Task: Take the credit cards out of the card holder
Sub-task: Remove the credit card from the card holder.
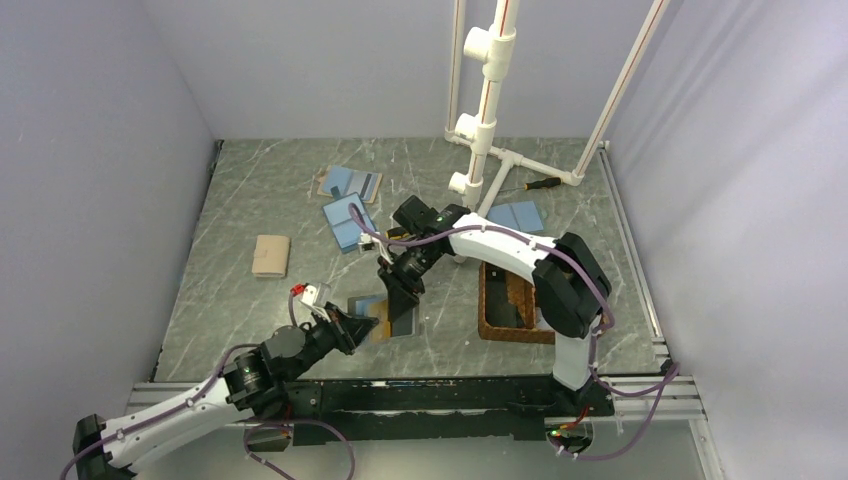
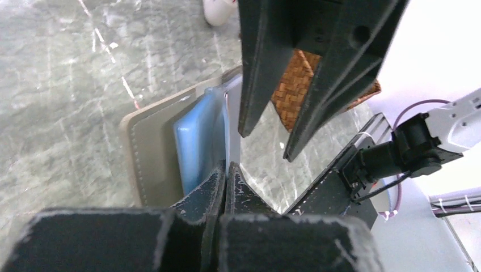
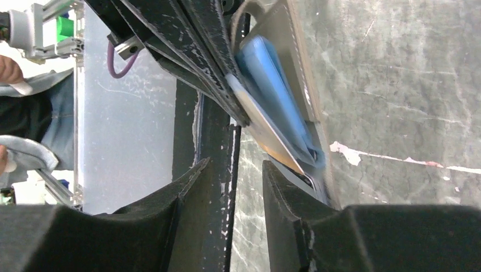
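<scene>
The card holder (image 1: 372, 308) lies open, its inner leaves raised, near the table's front. Its tan panel (image 2: 153, 153) and light blue inside (image 2: 195, 141) face the left wrist camera. My left gripper (image 1: 362, 324) is shut on the holder's thin near leaf (image 2: 233, 130); in its own view the jaws (image 2: 227, 170) meet tight on that edge. My right gripper (image 1: 404, 290) hangs just above the holder, open, with nothing between its fingers (image 3: 235, 169). One right finger (image 3: 283, 187) lies beside the pale and gold face of the holder's raised leaf. I cannot make out any credit cards in the holder.
A brown wicker tray (image 1: 488, 318) sits to the right, under the right arm. Flat blue pieces lie further back (image 1: 350, 183), (image 1: 346, 222), (image 1: 517, 216). A tan folded holder (image 1: 270, 255) lies left. A white pipe stand (image 1: 480, 130) rises at the back.
</scene>
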Controlling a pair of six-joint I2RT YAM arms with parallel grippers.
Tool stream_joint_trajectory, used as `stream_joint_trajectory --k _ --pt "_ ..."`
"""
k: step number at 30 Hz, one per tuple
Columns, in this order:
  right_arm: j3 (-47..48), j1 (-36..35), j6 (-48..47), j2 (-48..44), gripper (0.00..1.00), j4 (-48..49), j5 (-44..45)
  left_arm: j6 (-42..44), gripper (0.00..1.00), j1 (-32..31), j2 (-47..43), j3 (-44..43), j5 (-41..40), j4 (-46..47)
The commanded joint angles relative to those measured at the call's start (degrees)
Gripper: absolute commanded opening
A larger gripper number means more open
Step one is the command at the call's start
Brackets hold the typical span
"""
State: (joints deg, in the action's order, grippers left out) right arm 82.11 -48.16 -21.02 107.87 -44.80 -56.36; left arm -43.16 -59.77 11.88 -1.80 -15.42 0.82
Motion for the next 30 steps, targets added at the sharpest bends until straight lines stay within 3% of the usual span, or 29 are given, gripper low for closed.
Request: stream_joint_trajectory --k 1,9,23,30 --pt "-0.8 1.3 0.2 -3.2 0.42 1.0 -4.5 3.9 0.0 0.0 -1.4 0.0 2.1 6.4" --pt "-2.0 3.1 2.4 -2.7 0.47 2.7 -5.4 4.7 0.0 0.0 -0.3 -1.6 2.1 6.7" --pt "-3.1 3.2 4.2 -2.4 0.47 4.7 -6.0 5.2 0.0 0.0 -0.9 -0.3 4.8 12.8" --pt "-2.9 3.2 3.7 -2.2 0.44 4.3 -10.9 4.8 0.0 0.0 1.8 0.4 5.9 18.2"
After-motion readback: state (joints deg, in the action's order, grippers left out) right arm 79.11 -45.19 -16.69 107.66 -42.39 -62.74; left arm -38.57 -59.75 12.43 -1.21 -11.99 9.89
